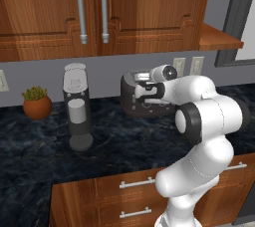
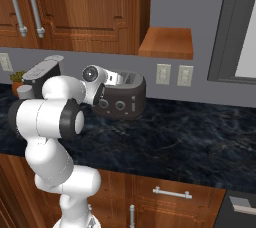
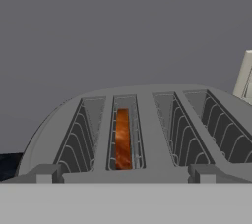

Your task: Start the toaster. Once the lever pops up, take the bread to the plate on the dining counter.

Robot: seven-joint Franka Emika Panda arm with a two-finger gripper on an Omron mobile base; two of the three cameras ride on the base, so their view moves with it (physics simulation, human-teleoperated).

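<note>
The dark grey toaster (image 1: 142, 102) (image 2: 125, 94) stands on the black counter against the back wall. In the hand view I look down on its silver top (image 3: 147, 120). The bread (image 3: 122, 139) sits low in a slot left of centre, its brown edge showing. The lever (image 2: 134, 103) is a small light grey tab on the front face, right of the round knobs (image 2: 120, 105). My gripper (image 3: 123, 175) is open, its fingertips (image 3: 44, 173) spread wide at the toaster's near edge, holding nothing. The plate and the dining counter are out of view.
A tall silver-and-black coffee machine (image 1: 77, 106) stands left of the toaster, and a potted plant (image 1: 37, 102) further left. Wall sockets (image 2: 172, 74) sit right of the toaster. Wood cabinets (image 1: 99, 7) hang overhead. Bare black counter (image 2: 190, 132) lies to the right.
</note>
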